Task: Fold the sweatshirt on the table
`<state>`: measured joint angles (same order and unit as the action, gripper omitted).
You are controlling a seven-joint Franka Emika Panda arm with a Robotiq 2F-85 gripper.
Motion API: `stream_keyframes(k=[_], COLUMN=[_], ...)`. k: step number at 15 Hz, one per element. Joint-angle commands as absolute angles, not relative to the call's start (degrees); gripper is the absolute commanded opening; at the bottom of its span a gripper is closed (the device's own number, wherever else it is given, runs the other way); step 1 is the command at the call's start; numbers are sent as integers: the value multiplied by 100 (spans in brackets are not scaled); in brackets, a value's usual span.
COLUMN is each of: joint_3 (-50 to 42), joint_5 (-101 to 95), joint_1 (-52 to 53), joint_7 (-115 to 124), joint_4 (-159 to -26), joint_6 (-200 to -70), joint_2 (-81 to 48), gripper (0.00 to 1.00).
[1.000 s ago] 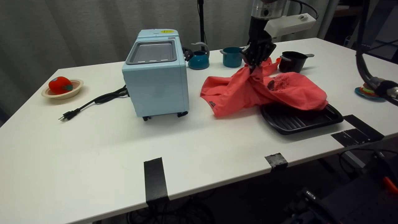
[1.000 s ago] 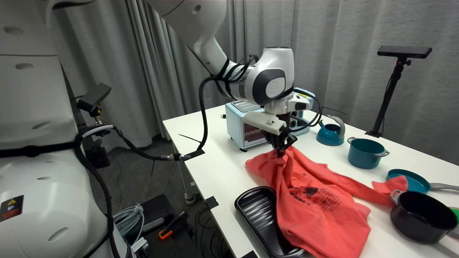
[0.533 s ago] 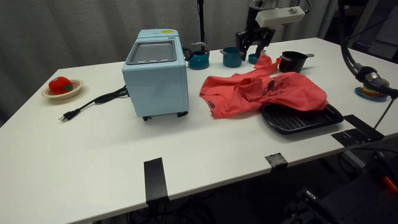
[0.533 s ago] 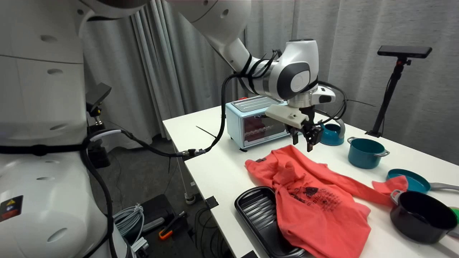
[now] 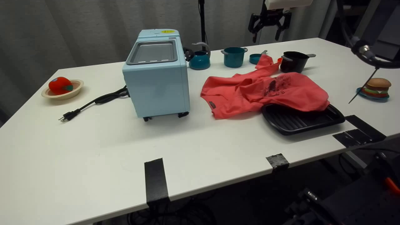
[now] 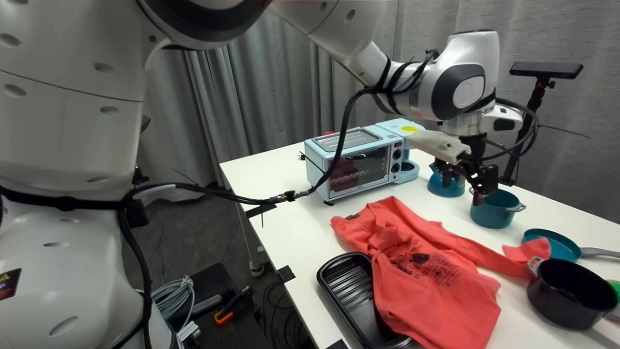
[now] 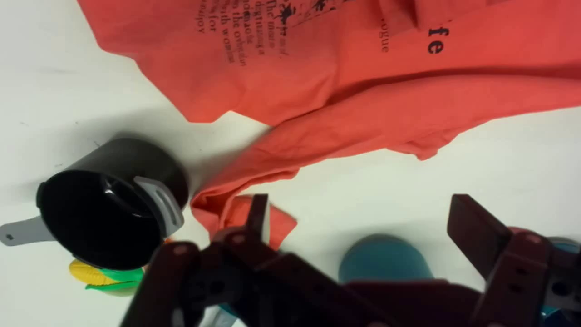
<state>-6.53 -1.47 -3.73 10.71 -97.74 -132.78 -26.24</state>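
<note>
The coral-red sweatshirt [image 5: 240, 95] lies spread and rumpled on the white table [image 5: 200, 140]. In an exterior view its body [image 6: 436, 300] overlaps a black ridged tray, with a bunched lump of fabric standing near the collar end. One sleeve stretches out beside the black pot, its tip folded back. My gripper [image 5: 266, 39] hangs in the air, apart from the cloth, towards the teal pots. The wrist view shows the gripper [image 7: 360, 197] wide open with nothing between its fingers; printed text on the sweatshirt [image 7: 299, 81] shows beyond them.
The black tray [image 5: 289, 123] sits partly under the sweatshirt. Around it stand a black pot [image 6: 571, 295], a teal pot [image 6: 494, 211], a teal pan [image 6: 552, 240] and a teal kettle [image 5: 199, 61]. A light-blue toaster oven [image 5: 159, 84] and a toy burger [image 5: 376, 87] flank the cloth.
The gripper has opened and let go of the sweatshirt, then risen and moved off towards the teal pots. The pinched-up fabric has dropped, leaving a low lump.
</note>
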Motion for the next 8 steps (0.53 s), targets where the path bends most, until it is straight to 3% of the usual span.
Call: stream_keyframes(k=[1,8], joint_3=[-667,-600], joint_5=[364,908], joint_1=[-730,-1183], joint_7=[1234,1371], joint_4=[-8349,-6469], joint_6=[-12390,-10796], joint_2=[-3591,-5023], gripper=[100,100])
